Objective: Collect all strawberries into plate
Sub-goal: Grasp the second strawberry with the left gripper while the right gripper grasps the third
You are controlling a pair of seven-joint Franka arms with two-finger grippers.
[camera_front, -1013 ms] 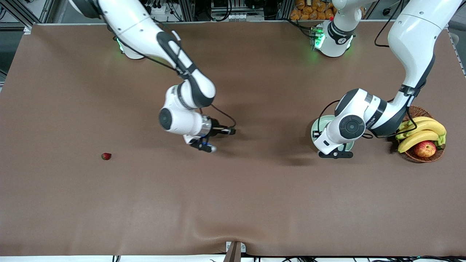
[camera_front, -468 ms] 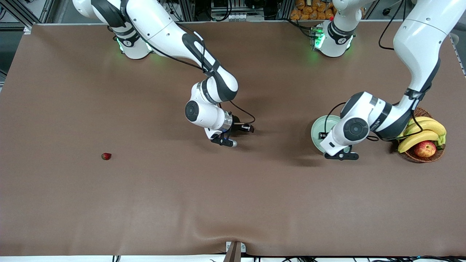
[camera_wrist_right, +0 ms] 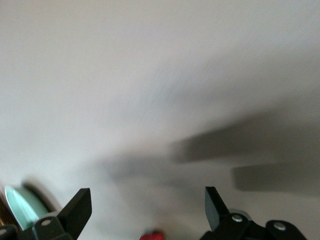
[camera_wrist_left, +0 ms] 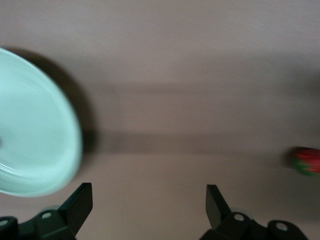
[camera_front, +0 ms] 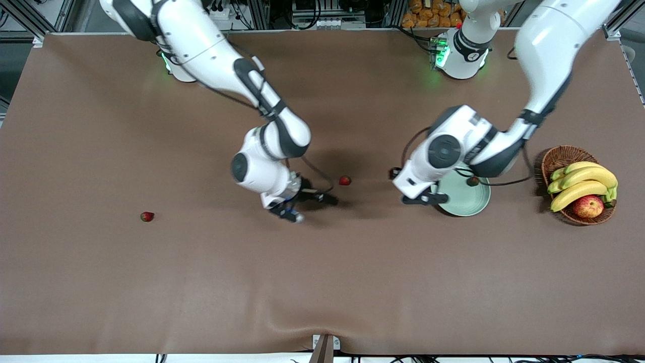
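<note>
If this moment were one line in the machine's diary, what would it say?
berries: one on plate, two on table | left claw: open, empty | right claw: open, empty

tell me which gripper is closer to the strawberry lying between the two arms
Right. The right gripper hangs open just beside that strawberry; the left gripper, also open, is over the plate's edge.

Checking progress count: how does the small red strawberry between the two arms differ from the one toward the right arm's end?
The small red strawberry between the arms lies close to the pale mint-green plate; the small red strawberry toward the right arm's end lies alone, nearer the front camera. The first sits beside the open right gripper. Both rest on the brown table, outside the plate.
</note>
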